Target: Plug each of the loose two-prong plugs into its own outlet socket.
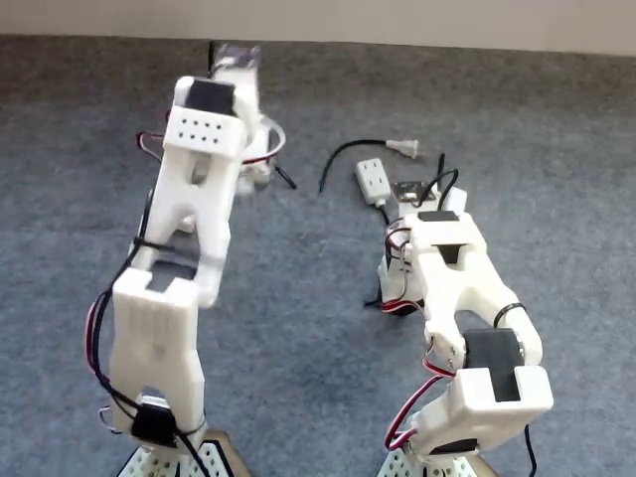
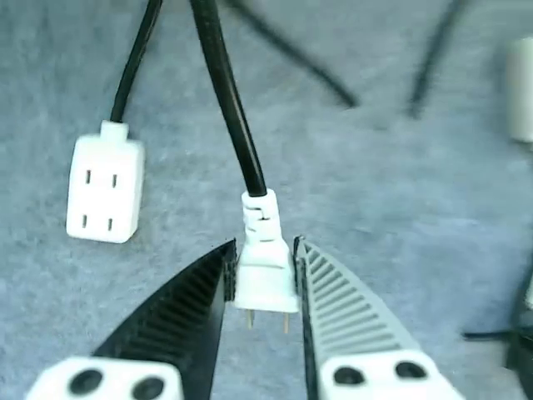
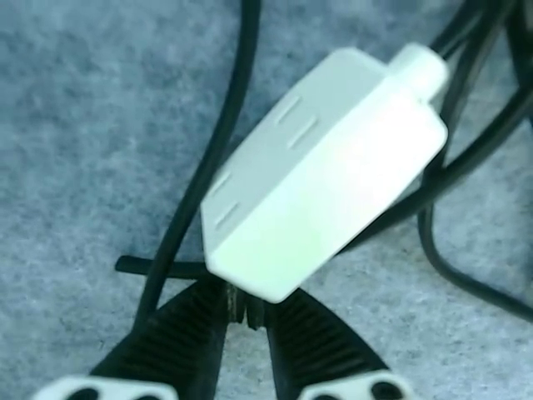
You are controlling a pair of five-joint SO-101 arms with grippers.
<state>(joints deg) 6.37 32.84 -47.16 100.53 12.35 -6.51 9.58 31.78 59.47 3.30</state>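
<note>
My left gripper (image 2: 264, 247) is shut on a white two-prong plug (image 2: 265, 279), its prongs pointing back toward the wrist and its black cord (image 2: 229, 108) running away over the carpet. A white outlet socket (image 2: 104, 190) lies flat beside it, apart from the plug. In the high view the left gripper (image 1: 237, 65) sits left of centre. My right gripper (image 3: 247, 302) has its fingers closed at the corner of a white outlet socket (image 3: 325, 167). In the high view the right gripper (image 1: 417, 194) sits beside a socket (image 1: 373, 181); a loose plug (image 1: 402, 149) lies just beyond it.
Black cords (image 3: 208, 158) cross under and around the socket at the right gripper, and another cord (image 1: 338, 159) curves over the grey carpet (image 1: 318, 318) at centre. The two arm bases stand at the near edge.
</note>
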